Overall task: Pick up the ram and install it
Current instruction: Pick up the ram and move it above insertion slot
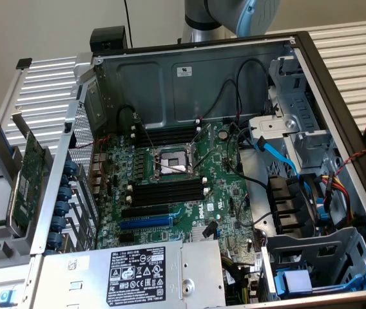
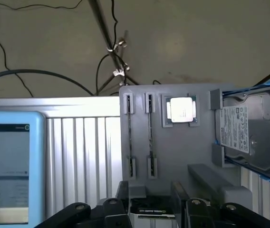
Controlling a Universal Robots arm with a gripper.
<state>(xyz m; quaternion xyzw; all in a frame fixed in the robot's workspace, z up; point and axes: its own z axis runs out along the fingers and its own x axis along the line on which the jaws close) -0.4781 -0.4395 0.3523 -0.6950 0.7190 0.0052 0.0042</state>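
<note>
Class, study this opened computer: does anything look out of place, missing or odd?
Yes. The processor socket on the motherboard looks empty, and so do the black memory slots beside it. The green expansion card rests outside the case, at the exterior view's left. Nothing looks spilled or broken.

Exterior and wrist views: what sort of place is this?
Probably a computer assembly or repair bench: an open PC case with its motherboard exposed, plus a grey parts tray holding a processor and a hard drive.
</note>
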